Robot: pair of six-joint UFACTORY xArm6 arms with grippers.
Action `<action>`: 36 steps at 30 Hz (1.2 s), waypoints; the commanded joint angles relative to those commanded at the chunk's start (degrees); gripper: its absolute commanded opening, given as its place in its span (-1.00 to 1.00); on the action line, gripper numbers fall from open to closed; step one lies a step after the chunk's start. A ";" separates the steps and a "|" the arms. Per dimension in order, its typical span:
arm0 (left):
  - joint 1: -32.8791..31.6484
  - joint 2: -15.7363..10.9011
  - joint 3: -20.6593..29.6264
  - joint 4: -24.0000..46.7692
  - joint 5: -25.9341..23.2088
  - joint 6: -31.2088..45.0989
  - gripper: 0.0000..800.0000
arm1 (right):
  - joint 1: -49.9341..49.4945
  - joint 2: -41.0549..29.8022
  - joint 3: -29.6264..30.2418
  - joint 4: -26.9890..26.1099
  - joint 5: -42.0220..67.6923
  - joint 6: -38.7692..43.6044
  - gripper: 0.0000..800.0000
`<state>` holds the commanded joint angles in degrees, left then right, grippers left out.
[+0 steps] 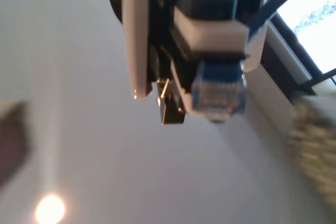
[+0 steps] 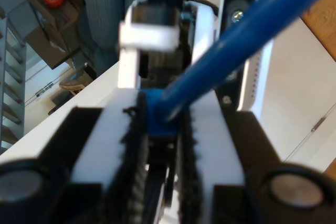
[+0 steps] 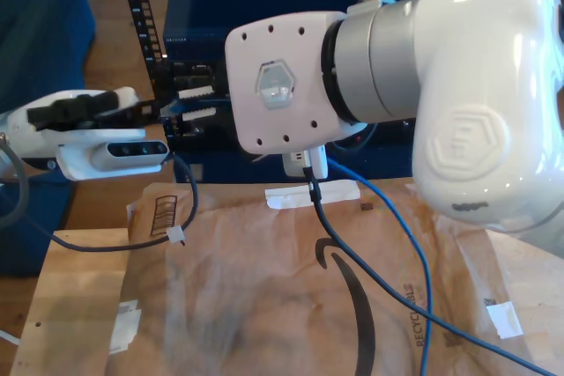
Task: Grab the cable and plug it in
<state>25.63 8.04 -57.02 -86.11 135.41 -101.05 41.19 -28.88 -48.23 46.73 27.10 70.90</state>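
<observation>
Cable [image 3: 421, 253]: thin and bright blue; in the exterior view it runs from behind the big white arm down across the brown paper toward that view's lower right.
Plug [image 1: 218, 94]: translucent blue, seen close in the first wrist view, sticking out past white and black gripper parts; the picture is blurred.
My first gripper [image 1: 210, 40]: closed on the plug end, with blue cable leading away behind it.
My second gripper [image 2: 160, 124]: toothed black pads pressed from both sides on a blue piece of the cable; the cable [image 2: 247, 30] leaves it slanting away.
Arm at the exterior view's left [image 3: 88, 134]: white, lying level, its tip by a dark rack [image 3: 189, 85].
Big white arm [image 3: 441, 85]: close to the camera.
Black cable [image 3: 352, 261]: thicker, hangs from the big arm over the paper [image 3: 247, 297].
</observation>
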 joint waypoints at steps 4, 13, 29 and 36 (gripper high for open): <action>6.59 -0.09 -4.48 2.90 -7.21 0.09 1.00 | -2.11 1.67 -0.79 -0.79 -4.22 -0.09 -0.97; 13.71 -6.59 -9.41 34.81 -9.67 10.11 1.00 | -9.67 1.58 5.10 -12.04 -13.10 1.23 -0.97; 21.19 -22.59 9.41 75.87 -18.02 45.54 1.00 | -10.73 -0.53 27.43 -21.10 -55.65 2.90 -0.85; 26.81 -32.70 20.75 84.22 -21.27 55.56 1.00 | -10.64 -0.18 33.49 -19.96 -67.43 -2.81 -0.83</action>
<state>52.44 -24.66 -36.27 -1.89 114.13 -45.49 30.55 -29.05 -14.74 26.77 -40.33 68.09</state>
